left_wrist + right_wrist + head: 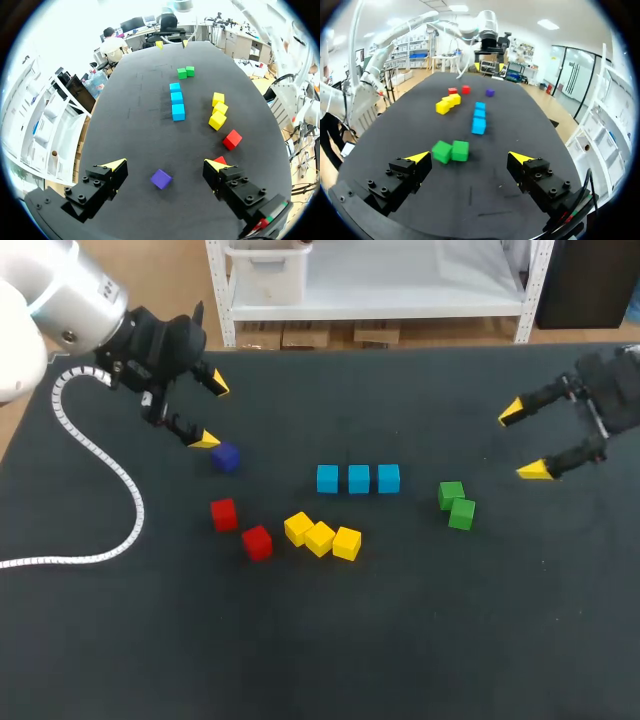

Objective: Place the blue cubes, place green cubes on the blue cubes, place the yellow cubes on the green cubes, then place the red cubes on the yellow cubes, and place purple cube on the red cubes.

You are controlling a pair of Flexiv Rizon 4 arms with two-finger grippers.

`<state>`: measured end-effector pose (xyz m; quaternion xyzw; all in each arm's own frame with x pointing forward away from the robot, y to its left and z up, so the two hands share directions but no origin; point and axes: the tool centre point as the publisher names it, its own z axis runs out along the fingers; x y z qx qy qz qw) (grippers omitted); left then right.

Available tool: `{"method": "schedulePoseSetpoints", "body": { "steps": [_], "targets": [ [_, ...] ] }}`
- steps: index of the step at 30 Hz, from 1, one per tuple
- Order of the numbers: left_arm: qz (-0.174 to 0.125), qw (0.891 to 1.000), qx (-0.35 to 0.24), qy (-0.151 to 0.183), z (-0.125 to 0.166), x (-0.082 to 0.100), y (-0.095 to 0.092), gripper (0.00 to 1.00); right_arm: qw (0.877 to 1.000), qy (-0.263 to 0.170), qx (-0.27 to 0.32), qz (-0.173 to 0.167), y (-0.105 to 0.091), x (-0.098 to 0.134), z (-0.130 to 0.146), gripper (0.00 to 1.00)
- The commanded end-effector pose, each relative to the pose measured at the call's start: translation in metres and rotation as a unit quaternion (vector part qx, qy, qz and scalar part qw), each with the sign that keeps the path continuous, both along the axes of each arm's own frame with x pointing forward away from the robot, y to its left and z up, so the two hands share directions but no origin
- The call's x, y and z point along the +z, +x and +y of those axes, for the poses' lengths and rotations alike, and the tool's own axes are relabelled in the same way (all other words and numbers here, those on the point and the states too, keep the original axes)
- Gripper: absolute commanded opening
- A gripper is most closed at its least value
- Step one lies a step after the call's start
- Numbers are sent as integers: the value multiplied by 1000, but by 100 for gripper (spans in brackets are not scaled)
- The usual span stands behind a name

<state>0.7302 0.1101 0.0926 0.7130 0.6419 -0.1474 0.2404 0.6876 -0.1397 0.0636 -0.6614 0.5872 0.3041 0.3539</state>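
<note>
**Both grippers open, every cube still flat on the table**

The dark table (420, 640) holds all the cubes in a single layer, none stacked. The left arm (70, 290) comes in at the far left corner, and a white coiled cable (118, 495) trails from it across the table. The right arm (615, 390) comes in from the right side.

The left gripper (212, 412) is spread wide and holds nothing. In its wrist view the purple cube (161, 178) lies on the table below the gap between the fingers, touching neither. The right gripper (524, 442) is also spread and empty. Its wrist view shows the green cubes (451, 151) just ahead of it.

Three blue cubes (358, 479) sit close together in a straight row near the table's middle. Three yellow cubes (320, 537) touch in a slightly bent row just on the robot's side of the blue ones. The two green cubes touch each other, right of the blue row. Two red cubes (224, 514) lie a little apart from each other, left of the yellow ones.
</note>
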Motion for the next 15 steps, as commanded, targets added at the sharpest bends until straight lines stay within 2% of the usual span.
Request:
{"method": "schedulePoseSetpoints", "body": {
  "steps": [1, 7, 15],
  "targets": [
    [-1, 1000, -1, -1, 1, 0, 0, 100, 999, 44, 5, -1, 26, -17, 12, 100],
    [-1, 1000, -1, -1, 1, 0, 0, 100, 999, 47, 3, -7, 24, -32, 21, 100],
    [-1, 1000, -1, -1, 1, 0, 0, 100, 1000, 26, -8, -6, 15, -49, 20, 100]
  ]
}}
